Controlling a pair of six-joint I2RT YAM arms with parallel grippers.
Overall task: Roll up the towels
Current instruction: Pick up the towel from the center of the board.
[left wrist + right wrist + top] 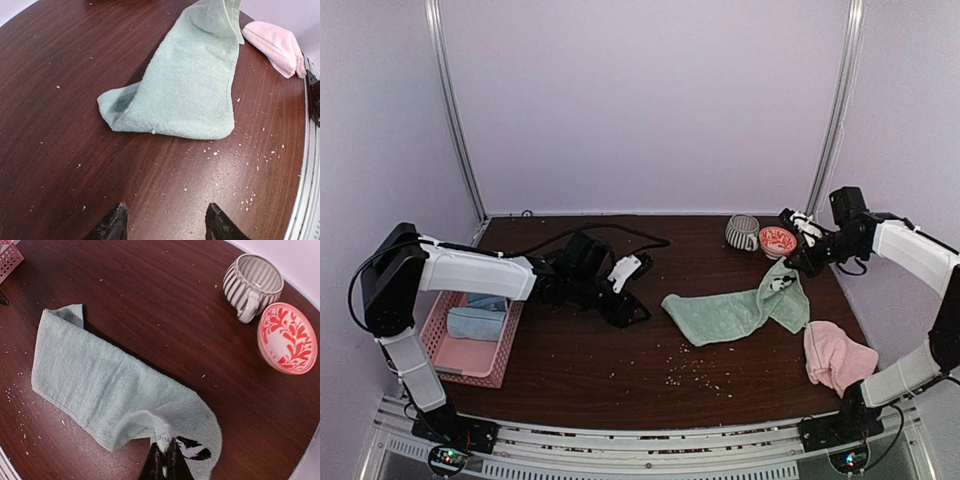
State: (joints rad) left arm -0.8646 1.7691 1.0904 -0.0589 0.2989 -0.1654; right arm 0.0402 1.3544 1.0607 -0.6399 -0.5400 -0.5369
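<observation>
No legible text, number, brand or sign appears in any view. The black-and-white patch [192, 453] on the mint green towel [100, 390] is too blurred to read. The bowl [287, 337] carries only a red leaf ornament; the mug [252, 282] carries only stripes.

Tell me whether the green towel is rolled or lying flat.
Not rolled: the green towel lies stretched out flat, one end pinched up by the right end effector.
</observation>
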